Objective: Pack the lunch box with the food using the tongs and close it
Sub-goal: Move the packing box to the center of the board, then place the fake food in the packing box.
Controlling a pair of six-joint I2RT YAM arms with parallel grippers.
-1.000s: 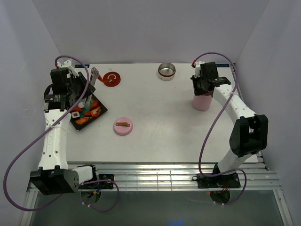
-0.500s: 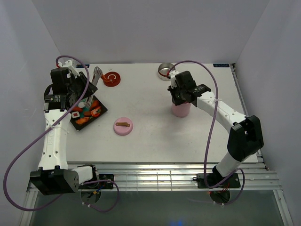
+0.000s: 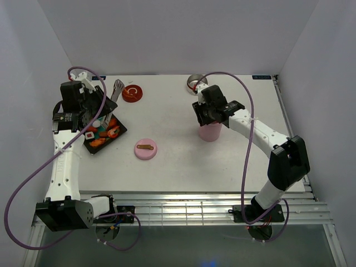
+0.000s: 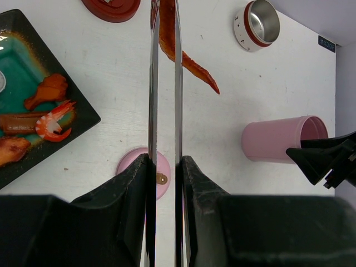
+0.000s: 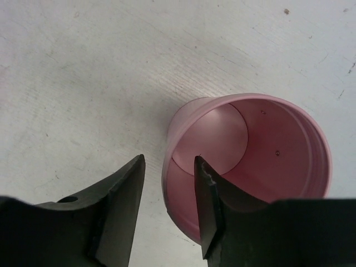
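My left gripper (image 4: 165, 158) is shut on the slim silvery tongs (image 4: 177, 83), which pinch an orange food piece (image 4: 186, 58) at their far end, above the table by the tray. More food, a shrimp (image 4: 53, 125) and a drumstick (image 4: 47, 92), lies on the black tray with teal inside (image 4: 89, 115). The pink cylindrical lunch box (image 3: 210, 132) stands upright mid-table. My right gripper (image 5: 169, 158) is open astride its near rim: one finger hangs inside the lunch box (image 5: 261, 144), the other outside. Its pink lid (image 3: 146, 149) lies flat to the right of the tray.
A metal bowl with a red band (image 3: 196, 82) stands at the back centre. A red round lid (image 3: 132, 93) lies at the back left beside the tongs (image 3: 116, 90). The tray (image 3: 121, 129) sits at the left, under my left arm.
The right arm carried the pink lunch box from the right side leftward to mid-table, set it down and opened its jaws. The left arm with the tongs barely moved.
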